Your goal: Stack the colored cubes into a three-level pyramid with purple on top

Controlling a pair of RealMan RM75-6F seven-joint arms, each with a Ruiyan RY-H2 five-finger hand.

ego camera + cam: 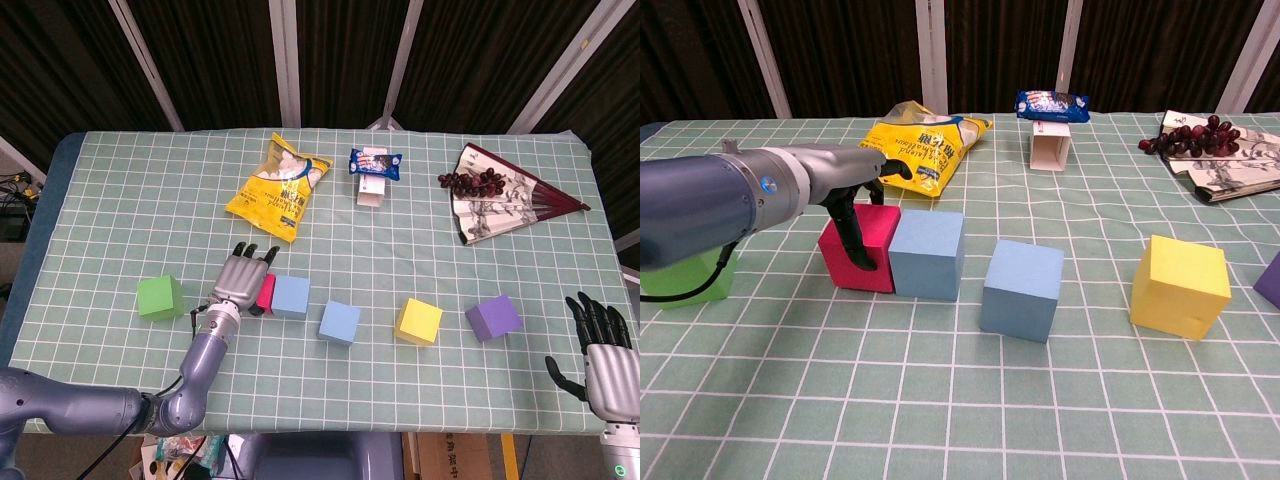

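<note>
The left hand (pixel 855 190) rests its fingers on the magenta foam cube (pixel 862 248), which touches a light blue foam cube (pixel 928 254); whether it grips is unclear. The right hand (pixel 602 350) hangs released above the table's front right corner.

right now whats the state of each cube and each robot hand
red cube: on the table, held by the left robot hand, touching the left blue cube
left blue cube: on the table
second blue cube: on the table, standing alone
yellow cube: on the table, alone
purple cube: on the table, alone
green cube: on the table, alone
right robot hand: open, above the table's front right corner
</note>
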